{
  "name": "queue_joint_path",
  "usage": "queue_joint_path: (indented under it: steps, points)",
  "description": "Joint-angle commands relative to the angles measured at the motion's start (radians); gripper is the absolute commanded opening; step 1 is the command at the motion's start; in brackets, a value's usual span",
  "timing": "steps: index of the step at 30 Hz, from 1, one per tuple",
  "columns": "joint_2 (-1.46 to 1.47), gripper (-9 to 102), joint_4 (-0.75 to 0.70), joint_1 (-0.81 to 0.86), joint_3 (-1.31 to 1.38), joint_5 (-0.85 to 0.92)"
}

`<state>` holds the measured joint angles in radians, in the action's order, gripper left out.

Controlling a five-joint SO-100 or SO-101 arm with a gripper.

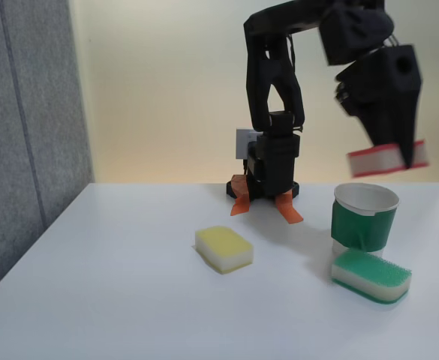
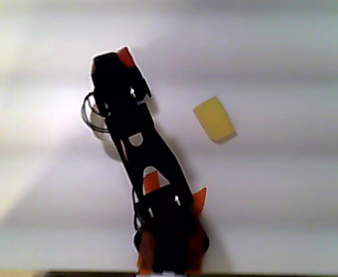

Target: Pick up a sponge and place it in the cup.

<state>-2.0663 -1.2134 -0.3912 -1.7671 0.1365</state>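
In the fixed view, a yellow-topped sponge (image 1: 224,248) lies on the white desk (image 1: 114,300), left of the arm's base (image 1: 268,176). Further right stands the cup (image 1: 364,217), a green-topped sponge (image 1: 371,275) touching its foot. Above the cup, the hand (image 1: 395,154) is clamped on the sponge (image 1: 387,159), held clear of the rim.
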Motion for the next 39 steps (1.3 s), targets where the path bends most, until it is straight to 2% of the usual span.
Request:
queue_joint_path:
  steps: [1,9,19,25,36,39]
  points:
    - [-0.063,0,0.002,-0.046,-0.029,0.034]
    - [-0.1,0,-0.055,-0.11,-0.1,0.08]
    - [-0.12,0,-0.167,-0.077,-0.138,0.14]
    - [-0.117,0,-0.178,-0.046,-0.144,0.179]
    - [-0.115,20,-0.137,-0.04,-0.146,0.189]
    - [-0.115,30,-0.118,-0.043,-0.146,0.186]
